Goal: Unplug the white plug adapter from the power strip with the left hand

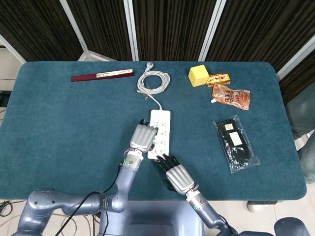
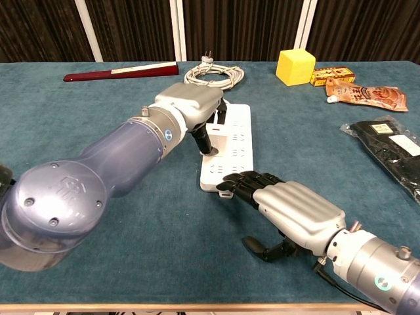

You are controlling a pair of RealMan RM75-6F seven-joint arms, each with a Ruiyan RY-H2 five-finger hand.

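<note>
The white power strip (image 1: 162,127) lies lengthwise at the table's middle, with its coiled cable (image 1: 153,81) behind it. My left hand (image 1: 143,137) covers the strip's left side. In the chest view that left hand (image 2: 189,104) curls down over the strip (image 2: 235,141), its dark fingers pinching the white plug adapter (image 2: 214,135), which is mostly hidden. I cannot tell whether the adapter is still seated in its socket. My right hand (image 2: 292,207) lies flat, fingertips (image 2: 231,181) pressing on the strip's near end.
A long dark red box (image 1: 102,75) lies at the back left. A yellow block (image 1: 198,75), a small orange box (image 1: 218,79) and an orange pouch (image 1: 232,96) sit at the back right. A black packet in clear wrap (image 1: 236,142) lies right of the strip.
</note>
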